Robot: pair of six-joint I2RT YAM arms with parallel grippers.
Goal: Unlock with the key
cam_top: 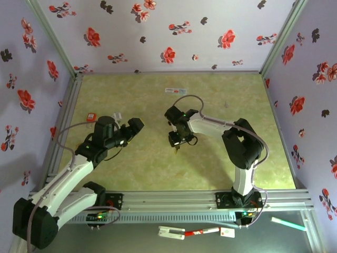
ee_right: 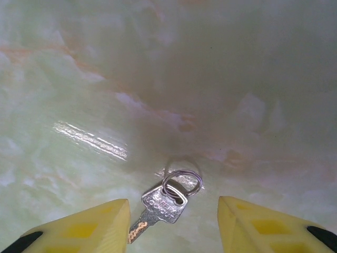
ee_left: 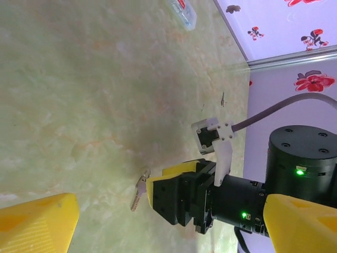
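Green marbled table (cam_top: 147,168) — floral walls (cam_top: 158,31); teal pen (cam_top: 288,224)

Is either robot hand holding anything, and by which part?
Nothing is held. The key lies on the table between the right end effector's open fingers; the left end effector gapes empty.

One key (ee_right: 160,206) on one ring (ee_right: 182,183). Two arms, left arm (cam_top: 68,176) and right arm (cam_top: 239,145); two claws, left claw (cam_top: 136,125) and right claw (cam_top: 176,140). On the worktop (cam_top: 158,168), one clear packet (cam_top: 176,91) and two small items (cam_top: 90,116), (cam_top: 117,115). Past its near edge, one red marker (cam_top: 204,231) and one teal pen (cam_top: 288,224).
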